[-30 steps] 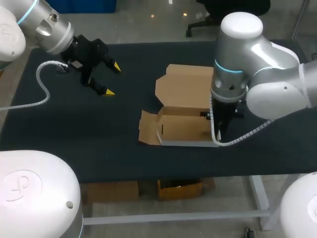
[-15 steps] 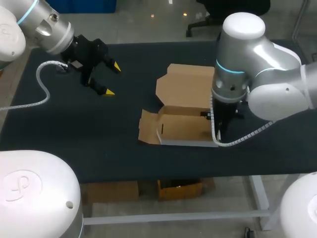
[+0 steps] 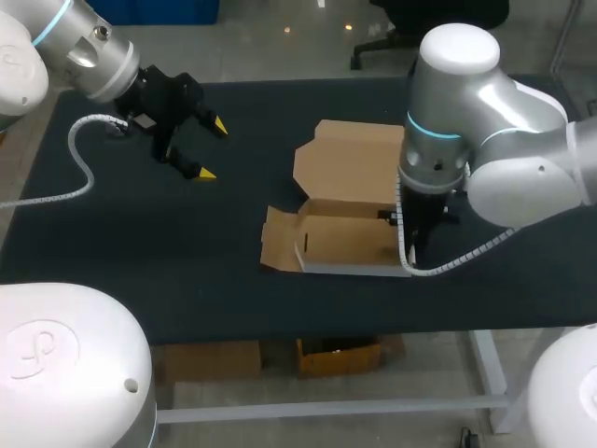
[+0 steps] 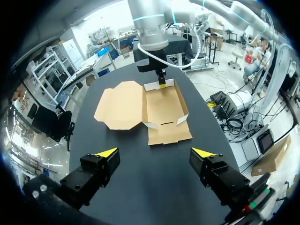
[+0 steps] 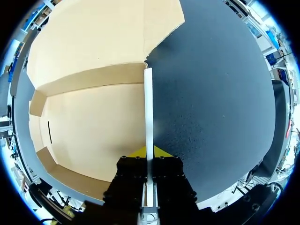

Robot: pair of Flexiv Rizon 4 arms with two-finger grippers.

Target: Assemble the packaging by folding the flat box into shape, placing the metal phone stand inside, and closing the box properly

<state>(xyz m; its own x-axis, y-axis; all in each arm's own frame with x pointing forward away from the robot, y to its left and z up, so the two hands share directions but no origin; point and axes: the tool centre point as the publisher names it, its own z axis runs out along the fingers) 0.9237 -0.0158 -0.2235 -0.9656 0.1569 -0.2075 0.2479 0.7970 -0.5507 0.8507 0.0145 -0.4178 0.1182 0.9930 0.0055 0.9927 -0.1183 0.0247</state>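
step: shaping the box | box (image 3: pixel 347 243) in middle of frame on worktop (image 3: pixel 187 252), lid lying open | my right claw (image 5: pixel 149 152) pinches its side wall (image 5: pixel 148 103) | my left claw (image 3: pixel 211 149) wide open, empty, upper left | next, I guess: stand that wall up straight, gently
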